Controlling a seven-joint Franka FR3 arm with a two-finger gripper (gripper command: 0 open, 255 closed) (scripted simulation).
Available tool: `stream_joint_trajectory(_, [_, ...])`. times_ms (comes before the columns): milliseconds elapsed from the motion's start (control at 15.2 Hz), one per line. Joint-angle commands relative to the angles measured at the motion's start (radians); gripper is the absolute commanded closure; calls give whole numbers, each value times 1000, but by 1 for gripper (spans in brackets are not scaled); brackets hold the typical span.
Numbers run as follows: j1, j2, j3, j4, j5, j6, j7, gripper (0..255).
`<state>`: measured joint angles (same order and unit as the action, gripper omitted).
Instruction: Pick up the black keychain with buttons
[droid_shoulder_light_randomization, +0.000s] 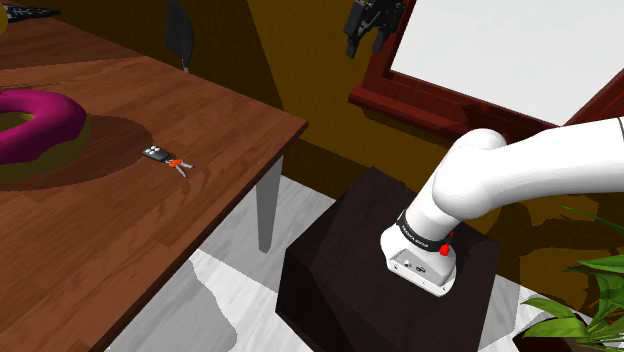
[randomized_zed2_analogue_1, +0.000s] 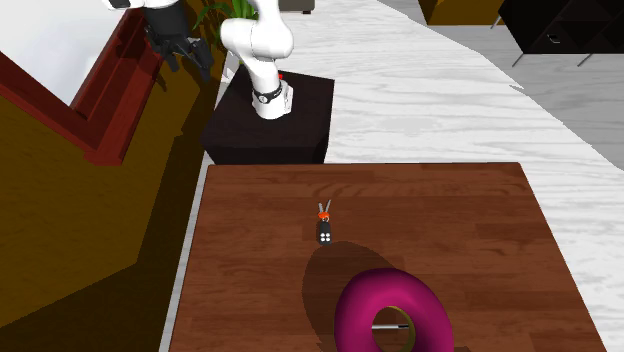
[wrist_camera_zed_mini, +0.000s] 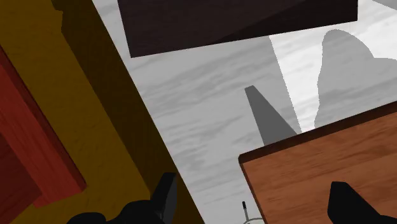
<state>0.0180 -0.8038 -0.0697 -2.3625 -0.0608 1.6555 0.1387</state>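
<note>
Shoulder view: the black keychain fob with buttons (droid_shoulder_light_randomization: 155, 154) lies flat on the brown wooden counter (droid_shoulder_light_randomization: 120, 240), near a big magenta ring (droid_shoulder_light_randomization: 40, 120), with its silver keys (droid_shoulder_light_randomization: 180, 168) pointing toward the counter's edge. My all-black claw (droid_shoulder_light_randomization: 365, 38) hangs high by the red wooden window frame (droid_shoulder_light_randomization: 400, 100), well apart from the fob.

Second exterior view: the fob sits mid-counter between the ring and the dark box stand (randomized_zed2_analogue_1: 300, 135).

Wrist view: the fingers (wrist_camera_zed_mini: 167, 191) stand apart, gripping nothing. Beyond them I see the counter's corner and the grey floor (wrist_camera_zed_mini: 191, 95).
</note>
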Motion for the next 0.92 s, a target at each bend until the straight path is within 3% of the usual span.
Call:
stream_joint_trajectory(0, [0,0,0,0,0,0,0,0])
stream_joint_trajectory(858, [91,280,214,23,97,243,216,0])
